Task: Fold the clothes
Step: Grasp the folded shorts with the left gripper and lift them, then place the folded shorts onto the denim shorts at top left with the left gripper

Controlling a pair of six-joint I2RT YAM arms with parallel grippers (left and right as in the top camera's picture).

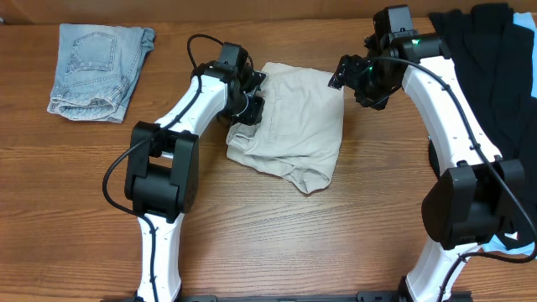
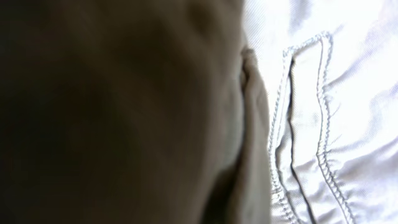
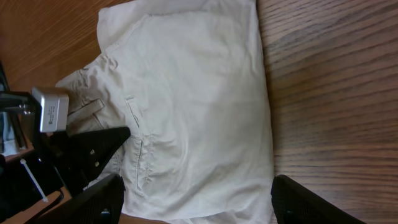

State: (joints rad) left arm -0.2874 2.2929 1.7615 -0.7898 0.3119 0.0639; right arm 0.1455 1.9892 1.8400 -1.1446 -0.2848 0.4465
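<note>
From overhead, the beige shorts (image 1: 294, 126) lie folded in the middle of the table (image 1: 285, 243), between the two arms. The left gripper (image 1: 252, 105) sits on their left edge. Its tips are hidden under its own body, so I cannot tell whether it grips the cloth. That arm reaches forward with its elbow bent. The right gripper (image 1: 342, 75) hangs just beside the shorts' upper right corner, with its arm arched in from the right. Denim shorts (image 1: 96, 71) lie well apart at the upper left, and black garments (image 1: 491, 67) are cut off at the upper right.

In the left wrist view, cloth fills everything: dark, blurred folds on the left and a bright stitched seam (image 2: 323, 124) on the right. The gripper itself cannot be made out.

In the right wrist view, the right gripper's fingers (image 3: 93, 202) stand wide apart above the shorts, holding nothing, and are cut off by the bottom edge. The left gripper shows at the left as a dark wedge against the cloth, partly hidden.
</note>
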